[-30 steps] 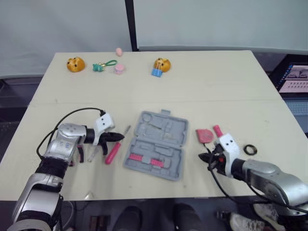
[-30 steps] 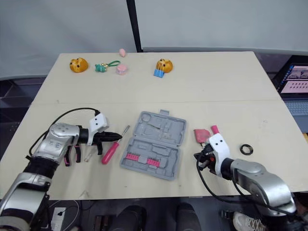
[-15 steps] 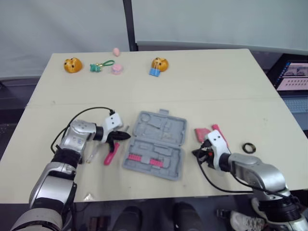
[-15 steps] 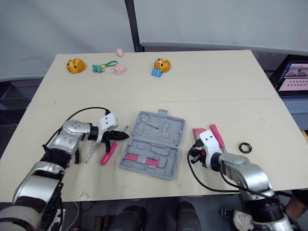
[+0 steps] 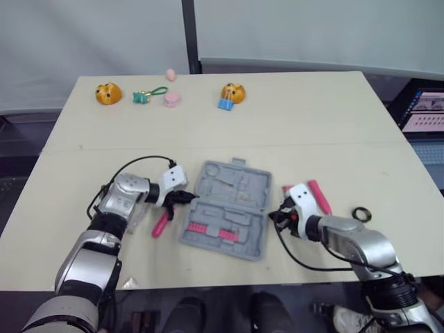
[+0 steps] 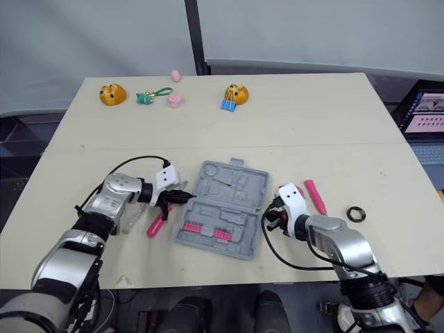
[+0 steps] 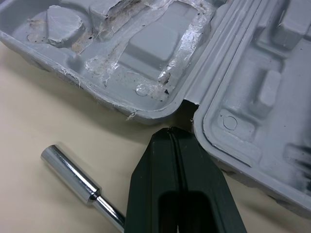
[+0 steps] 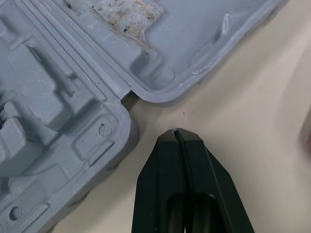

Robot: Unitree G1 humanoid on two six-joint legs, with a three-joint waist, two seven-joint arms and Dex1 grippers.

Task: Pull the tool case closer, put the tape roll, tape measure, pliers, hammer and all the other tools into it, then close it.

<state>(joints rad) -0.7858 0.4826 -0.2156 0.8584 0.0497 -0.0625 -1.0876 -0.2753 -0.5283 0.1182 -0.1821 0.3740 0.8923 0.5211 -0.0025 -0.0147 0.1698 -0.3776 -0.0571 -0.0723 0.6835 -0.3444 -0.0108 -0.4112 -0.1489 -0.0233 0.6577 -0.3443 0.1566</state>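
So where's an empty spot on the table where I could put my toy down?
The biggest bare patch is the wide middle strip of the table, between the row of small toys at the far edge and the tool case. The far right corner is bare too. It's crowded beside the case: left gripper, right gripper, screwdriver, tape roll.

The tool case (image 7: 146,53) is grey moulded plastic, matt, and its lid recesses are scuffed and crusted with a whitish, dirt-specked residue. The driver shaft (image 7: 80,184) is polished metal, mirror-glossy. The driver handle (image 5: 161,224) looks like smooth pink plastic. The left claw (image 7: 170,132) and right claw (image 8: 176,132) are black with a dull satin sheen. The surface (image 5: 312,125) is cream, smooth and matt.
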